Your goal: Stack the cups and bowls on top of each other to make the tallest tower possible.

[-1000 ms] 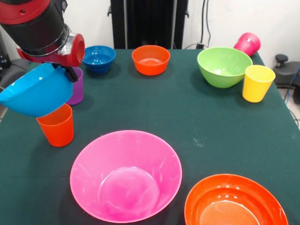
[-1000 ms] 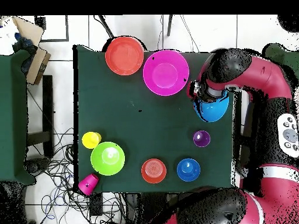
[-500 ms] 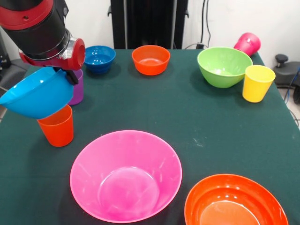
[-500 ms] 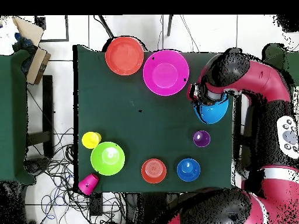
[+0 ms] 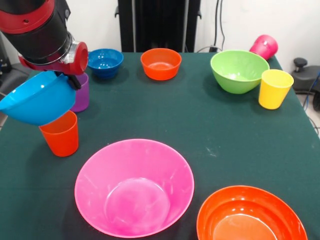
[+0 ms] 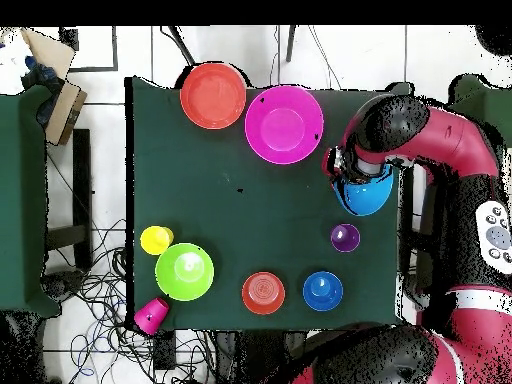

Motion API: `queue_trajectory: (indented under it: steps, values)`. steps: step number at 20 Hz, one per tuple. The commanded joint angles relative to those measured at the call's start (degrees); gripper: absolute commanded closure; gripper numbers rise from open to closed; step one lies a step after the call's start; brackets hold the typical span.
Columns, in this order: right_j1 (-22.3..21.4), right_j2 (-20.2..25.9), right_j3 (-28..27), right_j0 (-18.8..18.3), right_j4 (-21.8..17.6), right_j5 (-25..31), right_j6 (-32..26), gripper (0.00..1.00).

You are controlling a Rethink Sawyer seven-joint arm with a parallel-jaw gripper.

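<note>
Now jaws (image 5: 72, 79) grip tilted medium blue bowl (image 5: 37, 100) above orange cup (image 5: 60, 134).

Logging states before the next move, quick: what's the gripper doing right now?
Gripper: shut on the medium blue bowl, held tilted above the orange cup.

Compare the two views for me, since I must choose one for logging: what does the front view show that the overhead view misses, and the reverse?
Only the front view shows the orange cup under the tilted medium blue bowl the arm carries. Only the overhead view shows the arm's whole red sweep and cardboard beyond the table. Both show the pink bowl, large orange bowl, green bowl, yellow cup and tipped magenta cup.
</note>
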Motion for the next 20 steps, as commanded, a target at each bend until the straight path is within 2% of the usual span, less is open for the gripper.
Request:
queue_trajectory:
  steps: [1,20]
  values:
    - [-0.3,4.4,4.3,-0.1,-4.8,-5.8,-18.5,1.0]
    - [0.3,4.4,4.8,-0.2,-6.9,-7.6,-18.0,1.0]
